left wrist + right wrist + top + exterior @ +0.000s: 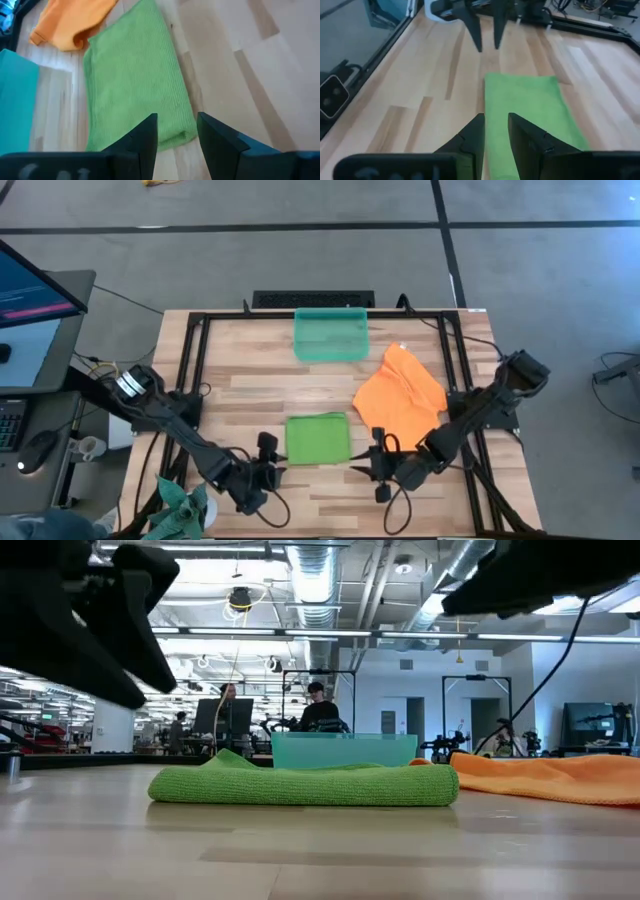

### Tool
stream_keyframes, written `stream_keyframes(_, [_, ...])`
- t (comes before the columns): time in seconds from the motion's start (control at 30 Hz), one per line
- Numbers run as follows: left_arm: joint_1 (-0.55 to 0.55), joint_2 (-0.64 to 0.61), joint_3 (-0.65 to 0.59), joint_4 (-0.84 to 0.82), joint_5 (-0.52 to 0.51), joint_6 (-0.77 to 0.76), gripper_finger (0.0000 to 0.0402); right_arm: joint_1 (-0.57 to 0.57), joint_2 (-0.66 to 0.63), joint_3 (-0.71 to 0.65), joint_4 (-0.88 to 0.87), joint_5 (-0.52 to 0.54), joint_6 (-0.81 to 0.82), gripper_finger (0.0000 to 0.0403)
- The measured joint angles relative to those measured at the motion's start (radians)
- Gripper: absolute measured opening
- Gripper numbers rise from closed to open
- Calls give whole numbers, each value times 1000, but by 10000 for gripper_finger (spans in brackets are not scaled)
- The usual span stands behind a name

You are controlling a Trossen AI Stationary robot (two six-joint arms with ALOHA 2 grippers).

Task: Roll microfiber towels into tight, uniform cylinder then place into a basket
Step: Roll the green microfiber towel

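Both claws flank green towel (318,439) edges, apart.

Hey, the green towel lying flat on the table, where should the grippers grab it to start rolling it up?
Probably the two near corners of the green towel. It lies flat and folded, with the left gripper and right gripper poised, jaws parted, just off that edge. Pinching the thin edge from the near side leaves room to roll it away, toward the basket.
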Motion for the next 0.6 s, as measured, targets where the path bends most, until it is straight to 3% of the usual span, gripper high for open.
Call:
stream_keyframes(0.17, [13, 15, 22, -5, -4, 56, 130, -18, 50, 39, 25, -1, -62, 111])
stream_keyframes(0.3, [13, 14, 118, -104, -7, 109, 130, -33, 49, 119, -63, 1, -175, 129])
stream_keyframes(0.43, [13, 13, 192, -199, -6, 85, 130, -46, 43, 207, -169, 0, -225, 167])
stream_keyframes(0.6, [14, 21, 181, -206, 5, 19, 130, -51, 52, 238, -296, -29, -214, 220])
